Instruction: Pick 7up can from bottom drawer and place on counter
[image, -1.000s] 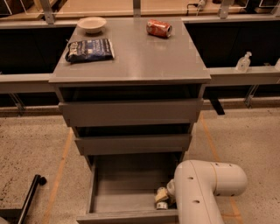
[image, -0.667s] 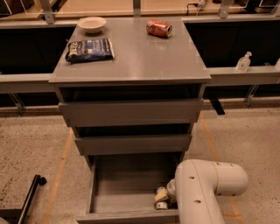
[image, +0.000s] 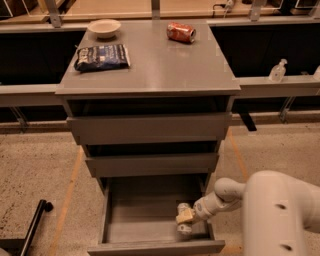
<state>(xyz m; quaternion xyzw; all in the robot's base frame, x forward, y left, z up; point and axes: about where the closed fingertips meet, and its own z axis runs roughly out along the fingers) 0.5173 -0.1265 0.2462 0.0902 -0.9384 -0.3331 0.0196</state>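
Position: can (image: 184, 229) sits in the drawer's (image: 150, 246) front-right corner, between the gripper's fingers. Grip state: holding the can.

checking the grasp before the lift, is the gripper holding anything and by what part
Yes. The gripper is down in the bottom drawer, across the middle of the 7up can, and holds it there.
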